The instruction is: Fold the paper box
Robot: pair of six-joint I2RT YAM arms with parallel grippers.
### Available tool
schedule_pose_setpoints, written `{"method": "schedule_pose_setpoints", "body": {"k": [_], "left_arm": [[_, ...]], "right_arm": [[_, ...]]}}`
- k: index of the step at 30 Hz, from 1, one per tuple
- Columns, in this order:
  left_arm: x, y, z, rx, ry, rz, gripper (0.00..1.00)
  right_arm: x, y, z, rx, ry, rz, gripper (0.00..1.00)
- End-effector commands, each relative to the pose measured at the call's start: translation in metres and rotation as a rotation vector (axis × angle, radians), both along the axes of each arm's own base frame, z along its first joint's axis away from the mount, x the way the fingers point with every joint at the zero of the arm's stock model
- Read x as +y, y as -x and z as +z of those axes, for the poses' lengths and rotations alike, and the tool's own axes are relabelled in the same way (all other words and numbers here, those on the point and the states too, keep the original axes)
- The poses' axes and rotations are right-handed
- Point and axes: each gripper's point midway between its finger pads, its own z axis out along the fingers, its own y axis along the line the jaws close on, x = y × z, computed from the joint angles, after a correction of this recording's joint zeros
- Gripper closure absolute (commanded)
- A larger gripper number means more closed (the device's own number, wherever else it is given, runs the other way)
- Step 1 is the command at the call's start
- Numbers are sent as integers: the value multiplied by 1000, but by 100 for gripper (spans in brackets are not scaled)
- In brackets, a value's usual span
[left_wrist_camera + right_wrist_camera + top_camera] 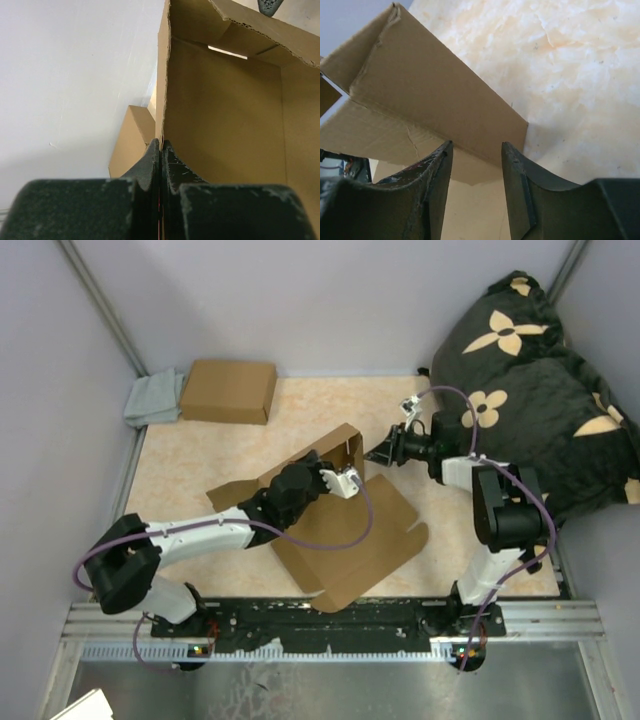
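Paper box [372, 532] mid-table: plain brown corrugated card, half-formed. Base panel lies flat; one wall and a side flap stand up, tab cuts and a slit showing. My left gripper [160, 149] clenched on the raised wall's edge. My right gripper [476, 167] jaws parted near the flap's corner, contact unclear

Mid-frame, the paper box [385, 540] lies partly open, one wall upright; the left gripper [350, 478] touches it, the right gripper [380, 453] alongside.
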Motion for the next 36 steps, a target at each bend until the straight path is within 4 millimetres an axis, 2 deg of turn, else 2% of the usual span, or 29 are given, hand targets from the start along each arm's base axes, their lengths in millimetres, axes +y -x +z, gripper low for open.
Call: {"method": "schedule_pose_setpoints", "body": {"k": [1, 11, 23, 29, 33, 36], "left_arm": [[-5, 7, -23, 37, -79, -9, 100], [-9, 8, -30, 44, -115, 5, 100], [-13, 15, -43, 52, -164, -11, 100], [-15, 18, -52, 60, -193, -16, 100], [-16, 20, -58, 65, -209, -17, 100], [-17, 21, -60, 65, -213, -18, 100]], "right_arm": [[1, 0, 24, -148, 32, 8, 54], [12, 17, 32, -279, 41, 91, 48], [28, 5, 44, -387, 59, 78, 47], [35, 0, 38, -382, 97, 76, 47], [40, -3, 31, -366, 130, 55, 50], [42, -5, 23, -348, 164, 26, 60]]}}
